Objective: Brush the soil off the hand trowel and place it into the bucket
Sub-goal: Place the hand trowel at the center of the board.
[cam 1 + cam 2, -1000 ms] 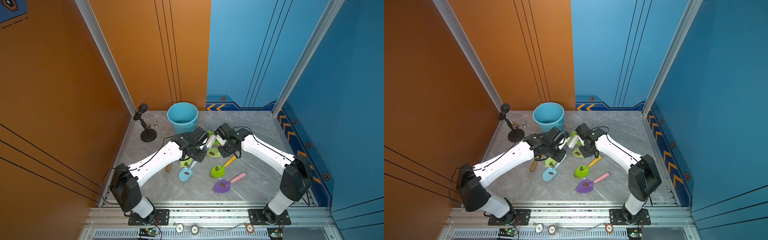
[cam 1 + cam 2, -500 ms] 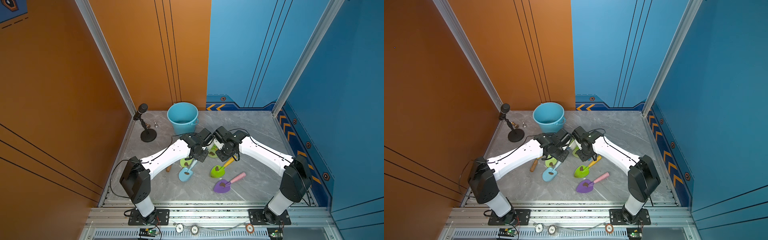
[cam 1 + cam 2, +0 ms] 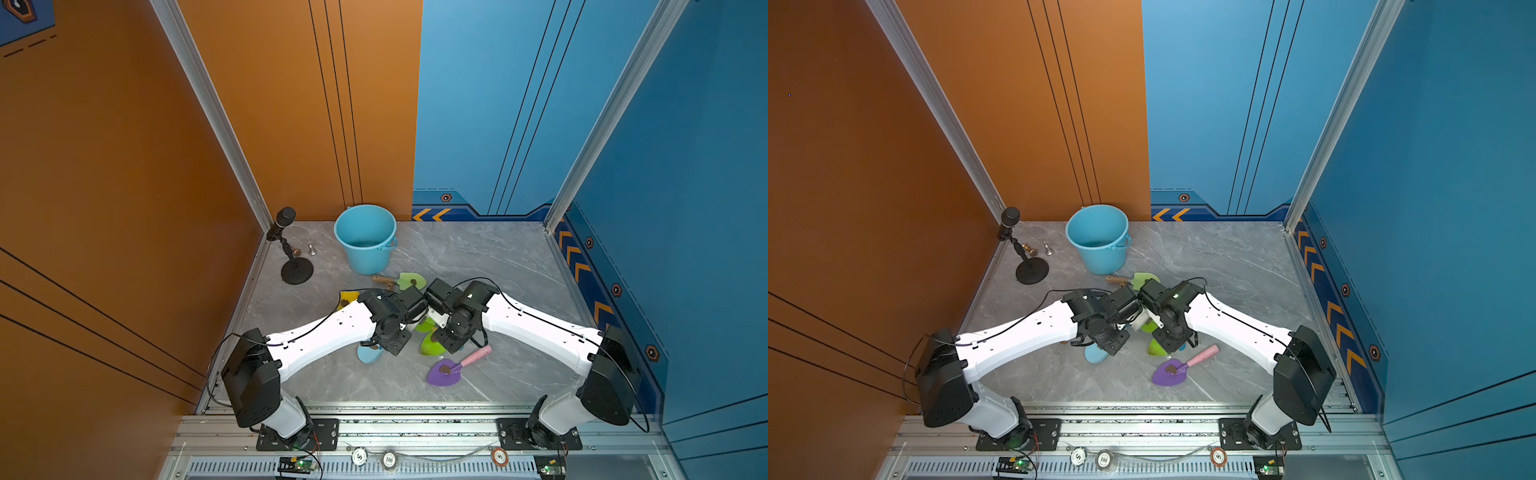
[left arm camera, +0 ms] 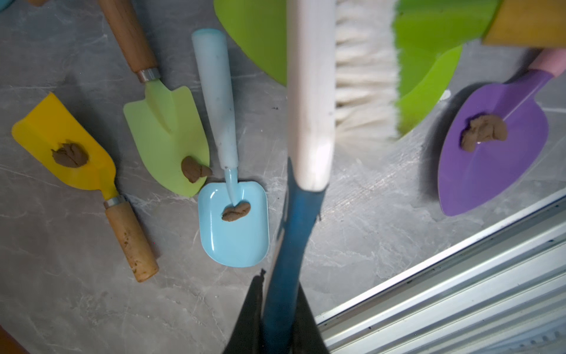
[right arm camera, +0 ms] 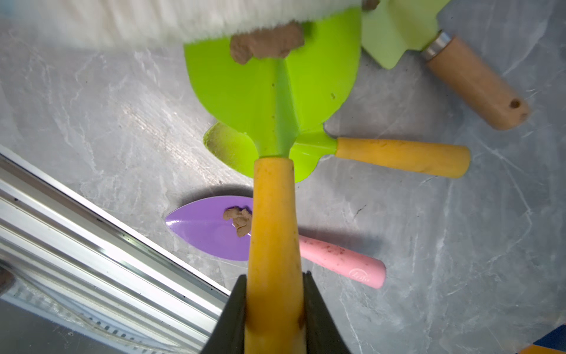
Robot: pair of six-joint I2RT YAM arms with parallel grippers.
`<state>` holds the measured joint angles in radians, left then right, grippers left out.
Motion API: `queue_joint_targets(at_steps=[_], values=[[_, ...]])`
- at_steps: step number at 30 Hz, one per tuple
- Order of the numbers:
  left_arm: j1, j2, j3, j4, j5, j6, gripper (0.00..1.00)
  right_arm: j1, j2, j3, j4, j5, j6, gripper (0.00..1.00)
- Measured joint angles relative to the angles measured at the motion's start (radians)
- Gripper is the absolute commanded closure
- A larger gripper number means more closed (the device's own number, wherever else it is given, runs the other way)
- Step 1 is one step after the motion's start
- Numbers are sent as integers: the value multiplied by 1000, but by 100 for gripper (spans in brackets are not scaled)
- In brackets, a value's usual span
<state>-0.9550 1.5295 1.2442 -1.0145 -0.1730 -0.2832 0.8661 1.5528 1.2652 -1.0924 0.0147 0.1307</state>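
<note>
**Item:** lime trowel (image 5: 269, 92), yellow handle.
**Loc.:** clamped by its handle in right tool (image 5: 274, 282), held over the surface (image 5: 92, 101) and above a purple trowel (image 5: 205, 226).
**Axis:** runs straight out from the jaws; blade end points away from the wrist, twd the brush (image 4: 311, 92).
**Soil lump** (image 5: 266, 43): mid-blade, bristles touching it.
**Left tool** (image 4: 280, 294): closed on brush's blue handle end.
**Bucket** (image 3: 365, 241): upright at back of surface, apart from lime trowel.
**2nd lime trowel** (image 5: 401, 156): lies flat beneath.

trowel (image 5: 269, 92): lime, yellow handle, aloft | soil (image 5: 266, 43): lump mid-blade | bucket (image 3: 368, 253): upright
</note>
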Motion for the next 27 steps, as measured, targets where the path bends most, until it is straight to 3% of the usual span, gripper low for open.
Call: queue_joint_targets(at_steps=[6, 12, 18, 27], values=[[-46, -114, -55, -8, -31, -70, 100, 13, 0, -6, 5, -24, 34, 95], [-21, -248, -122, -16, -106, -110, 100, 10, 1, -16, 14, -64, 48, 95], [130, -315, -167, 5, -165, -132, 100, 3, 5, -36, 43, -76, 56, 95], [244, -417, -171, 127, -148, -122, 100, 3, 62, -45, 135, -85, 81, 98]])
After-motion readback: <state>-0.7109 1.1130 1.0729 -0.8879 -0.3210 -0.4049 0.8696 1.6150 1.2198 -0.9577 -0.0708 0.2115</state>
